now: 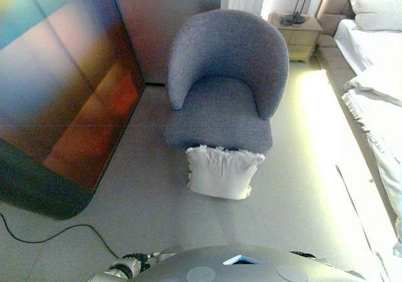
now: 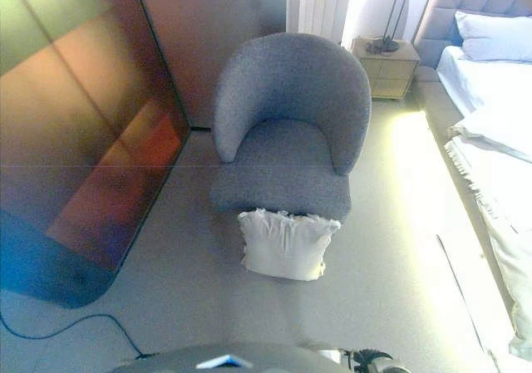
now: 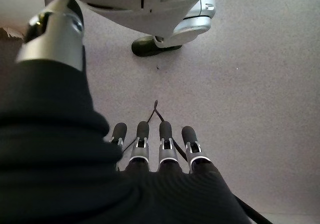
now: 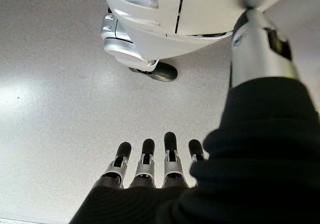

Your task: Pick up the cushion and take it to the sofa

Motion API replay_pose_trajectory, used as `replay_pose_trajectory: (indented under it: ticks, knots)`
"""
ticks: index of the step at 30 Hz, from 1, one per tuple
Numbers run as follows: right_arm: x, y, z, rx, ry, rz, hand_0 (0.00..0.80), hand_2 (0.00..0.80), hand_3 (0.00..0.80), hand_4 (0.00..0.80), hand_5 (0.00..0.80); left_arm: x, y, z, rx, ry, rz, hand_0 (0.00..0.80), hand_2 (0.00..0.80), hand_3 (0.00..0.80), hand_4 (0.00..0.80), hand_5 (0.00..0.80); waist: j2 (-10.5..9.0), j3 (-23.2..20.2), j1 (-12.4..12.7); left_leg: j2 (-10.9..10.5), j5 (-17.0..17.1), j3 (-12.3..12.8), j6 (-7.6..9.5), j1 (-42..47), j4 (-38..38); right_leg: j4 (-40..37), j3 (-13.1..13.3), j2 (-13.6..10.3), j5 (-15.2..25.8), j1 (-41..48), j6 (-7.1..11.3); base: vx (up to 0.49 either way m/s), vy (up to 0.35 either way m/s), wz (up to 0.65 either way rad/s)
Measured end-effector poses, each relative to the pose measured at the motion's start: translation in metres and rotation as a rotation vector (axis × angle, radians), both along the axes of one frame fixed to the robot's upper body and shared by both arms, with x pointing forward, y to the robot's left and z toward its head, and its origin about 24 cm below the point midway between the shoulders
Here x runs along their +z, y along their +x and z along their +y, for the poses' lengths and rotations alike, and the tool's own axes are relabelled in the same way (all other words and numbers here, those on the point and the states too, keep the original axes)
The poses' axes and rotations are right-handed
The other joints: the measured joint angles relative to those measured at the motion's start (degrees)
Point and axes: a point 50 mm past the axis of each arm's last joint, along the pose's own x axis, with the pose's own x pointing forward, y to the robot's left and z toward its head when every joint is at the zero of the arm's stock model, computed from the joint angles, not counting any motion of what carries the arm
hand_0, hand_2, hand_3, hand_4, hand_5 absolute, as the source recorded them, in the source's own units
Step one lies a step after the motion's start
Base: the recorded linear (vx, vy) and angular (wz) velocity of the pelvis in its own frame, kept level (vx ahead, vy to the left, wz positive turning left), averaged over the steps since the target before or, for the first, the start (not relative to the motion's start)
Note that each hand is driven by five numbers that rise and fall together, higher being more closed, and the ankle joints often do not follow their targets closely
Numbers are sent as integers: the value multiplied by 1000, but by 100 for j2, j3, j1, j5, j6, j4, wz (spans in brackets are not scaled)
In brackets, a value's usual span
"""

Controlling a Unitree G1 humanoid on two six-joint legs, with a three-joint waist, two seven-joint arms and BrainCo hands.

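A white fringed cushion (image 1: 221, 171) stands on the carpet, leaning against the front of a grey tub armchair (image 1: 223, 81). It also shows in the right eye view (image 2: 284, 243). My left hand (image 3: 155, 144) hangs at my side over the floor, fingers straight, holding nothing. My right hand (image 4: 155, 161) hangs the same way on the other side, fingers straight and empty. Both hands are well short of the cushion and show also at the bottom edge of the left eye view.
A large dark reflective panel (image 1: 56, 81) stands at the left. A bed with white bedding (image 1: 377, 75) runs along the right. A bedside table with a lamp (image 1: 296, 32) stands behind the armchair. Open carpet (image 1: 144, 200) lies before the cushion.
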Motion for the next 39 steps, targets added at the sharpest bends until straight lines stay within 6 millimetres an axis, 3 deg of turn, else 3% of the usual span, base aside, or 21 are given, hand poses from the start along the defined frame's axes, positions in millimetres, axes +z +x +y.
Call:
replay_pose_trajectory:
  ticks: [4,7,9,13,14,15,16,18,21,22,23,24,25,26,29,32,33,34,35,37,39]
  knots:
    - [1,19,2,21,5,-35,0,0,0,0,0,1,7,3,34,13,-22,0,0,0,0,0,-132,219,29,-3,-53,-207,20,-698,1175,203,-90,-69,-97,-185,-104,-74,-136,9]
    - [4,38,1,34,1,-75,0,0,0,0,0,2,13,5,75,14,-43,0,0,0,0,0,-268,506,159,-50,405,-416,-389,-1261,2136,481,-2,-170,-146,-340,-271,6,-24,-3]
    - [5,39,0,47,-2,-73,0,0,0,0,0,2,13,4,79,8,-43,0,0,0,0,0,-397,607,210,-127,685,-468,-420,-1378,2273,457,-7,-251,-100,-364,-411,124,50,-4]
    - [4,30,-2,81,-17,-29,0,0,0,0,0,0,7,-1,117,-15,-36,0,0,0,0,0,-365,659,316,-417,451,-212,-431,-1190,1328,42,46,-234,-97,-389,-448,242,78,1]
    - [5,32,-6,86,-27,-28,0,0,0,0,0,-1,6,-7,118,-29,-34,0,0,0,0,0,-194,695,371,-367,448,-194,-434,-1067,843,47,73,-61,-211,-380,-396,334,105,11]
    - [7,31,-12,79,-42,-24,0,0,0,0,0,-2,7,-11,123,-42,-36,0,0,0,0,0,115,751,357,-55,379,-256,-529,-949,417,577,52,242,-226,-521,-641,343,98,33]
    - [7,32,-13,71,-44,-26,0,0,0,0,0,-2,17,-12,126,-50,-67,0,0,0,0,0,284,892,318,195,565,-376,-309,-923,291,603,192,502,-162,-452,-582,404,106,24]
    - [5,36,-5,86,-24,-36,0,0,0,0,0,-1,14,-8,142,-49,-63,0,0,0,0,0,-25,964,492,78,483,-437,-423,-842,120,620,468,385,-160,-446,-586,388,98,-12]
    - [8,42,-12,108,-46,-47,0,0,0,0,0,-2,12,-10,162,-57,-60,0,0,0,0,0,-73,1060,644,48,215,-618,-581,-870,64,352,890,265,-192,-414,-535,433,132,-38]
    - [11,46,-18,115,-66,-51,0,0,0,0,0,-4,5,-17,170,-73,-42,0,0,0,0,0,143,1021,716,139,-48,-735,-499,-853,0,298,963,428,-161,-329,-491,469,181,-58]
    - [12,54,-17,120,-67,-64,0,0,0,0,0,-3,8,-17,175,-76,-59,0,0,0,0,0,304,1151,812,204,257,-667,-417,-755,37,1345,813,536,-432,-518,-442,526,231,-74]
    - [8,49,-5,118,-35,-42,0,0,0,0,0,-2,4,-7,177,-56,-69,0,0,0,0,0,194,1144,866,117,268,-609,-363,-588,145,2149,686,522,-916,-468,-430,603,292,-89]
    - [4,41,4,116,-17,-14,0,0,0,0,0,0,-5,2,189,-33,-55,0,0,0,0,0,-7,1059,949,-117,257,-557,-158,-454,212,1966,735,322,-1226,-220,-516,492,248,-83]
    - [4,44,8,123,-8,-27,0,0,0,0,0,0,-14,6,209,-19,-29,0,0,0,0,0,-114,1029,898,-253,242,-471,84,-502,425,1540,861,161,-1398,90,-413,477,240,-55]
    - [2,38,10,129,-7,5,0,0,0,0,0,0,-2,3,209,-30,-46,0,0,0,0,0,-203,937,881,-235,194,-641,68,-1102,856,880,967,-48,-1308,424,-460,503,267,-7]
    - [2,30,7,116,-12,22,0,0,0,0,0,1,6,2,201,-40,-46,0,0,0,0,0,-150,878,786,-119,346,-663,76,-1511,819,954,1021,-269,-1538,606,-3,364,199,5]
    - [0,27,11,117,-1,25,0,0,0,0,0,1,2,6,204,-31,-33,0,0,0,0,0,-242,753,835,-274,517,-610,-30,-1515,961,966,1054,-470,-1657,654,117,225,150,-39]
    - [-2,20,18,116,19,40,0,0,0,0,0,3,1,12,204,-17,-28,0,0,0,0,0,-453,632,836,-489,374,-454,118,-1504,955,1040,1054,-715,-1631,631,130,271,190,-33]
    - [-2,25,22,119,31,17,0,0,0,0,0,4,6,14,202,-14,-36,0,0,0,0,0,-492,608,810,-544,401,-432,244,-1389,871,1648,816,-797,-1535,383,268,271,205,-10]
    - [-2,31,24,121,37,-8,0,0,0,0,0,6,18,18,184,-4,-58,0,0,0,0,0,-447,587,750,-560,376,-394,311,-1121,632,2512,702,-842,-1269,3,437,273,202,-9]
    - [-1,39,26,128,46,-44,0,0,0,0,0,10,30,27,159,22,-82,0,0,0,0,0,-380,539,689,-561,241,-299,521,-829,411,3593,552,-968,-936,-521,430,238,133,-24]
